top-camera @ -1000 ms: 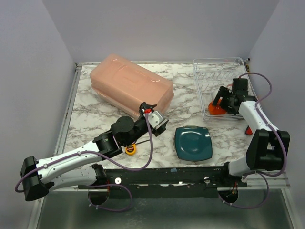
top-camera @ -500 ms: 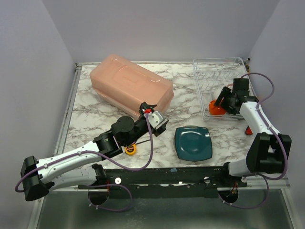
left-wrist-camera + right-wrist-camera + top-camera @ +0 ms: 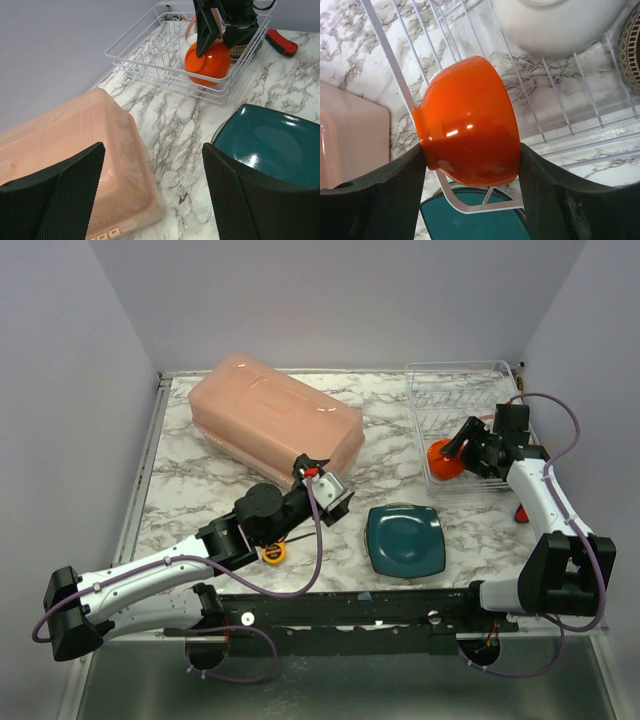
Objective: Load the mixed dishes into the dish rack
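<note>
Far left on the table (image 3: 190, 480): pink plastic tub (image 3: 275, 420), walls cloudy, contents impossible to make out, cropped at the frame edge in the left wrist view. Just before its near corner, left end effector (image 3: 152, 195), fingers spread wide, holding nothing. Under the left arm, yellow tape measure (image 3: 273, 553), partly covered. Next, teal square plate (image 3: 405, 540) flat on the table, bare marble all round it. Back right, dish rack (image 3: 450, 400), far side close to the wall. Right end effector (image 3: 470, 165) clamped on the orange bowl (image 3: 467, 120), tipped on its side at the rack's near-left corner; resting on the rim wires or not, cannot tell. Deeper in the rack, white bowl (image 3: 560, 25), cut off at the top; dark patterned piece (image 3: 632, 45) at the frame edge, too little showing to name. Red-handled tool (image 3: 521, 512) mostly hidden behind the right arm, just outside the rack.
</note>
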